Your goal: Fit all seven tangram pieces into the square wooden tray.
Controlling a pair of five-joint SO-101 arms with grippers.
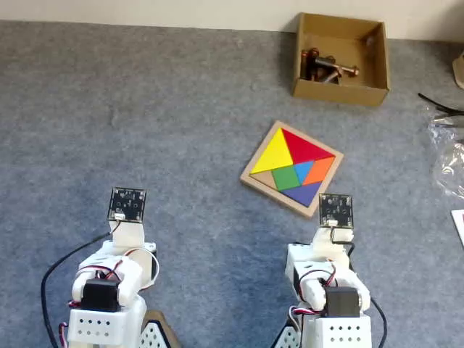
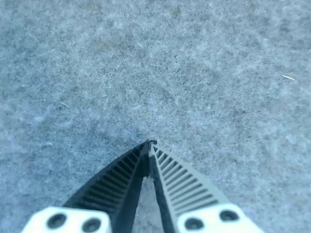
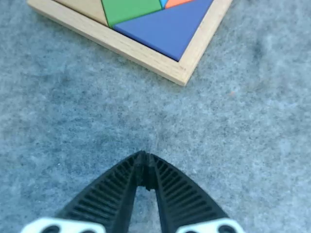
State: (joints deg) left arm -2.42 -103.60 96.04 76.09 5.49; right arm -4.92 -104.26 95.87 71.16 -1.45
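The square wooden tray [image 1: 253,182] lies turned like a diamond right of the table's middle. Inside it sit the yellow [image 1: 276,154], red [image 1: 304,148], green [image 1: 285,177], orange [image 1: 317,170], purple-blue [image 1: 304,192], small blue [image 1: 302,167] and wood-coloured [image 1: 263,178] pieces. The right wrist view has the tray's near corner [image 3: 181,76] with the purple-blue piece [image 3: 167,29] and green piece [image 3: 129,9]. My right gripper [image 3: 145,156] is shut and holds nothing, just short of that corner. Over bare carpet at the left, my left gripper [image 2: 149,143] is shut with nothing in it.
A cardboard box [image 1: 338,92] with small metal parts stands at the back right. Cables and clear plastic [image 1: 449,156] lie along the right edge. Grey carpet [image 1: 145,116] covers the table, with wide free room at left and centre.
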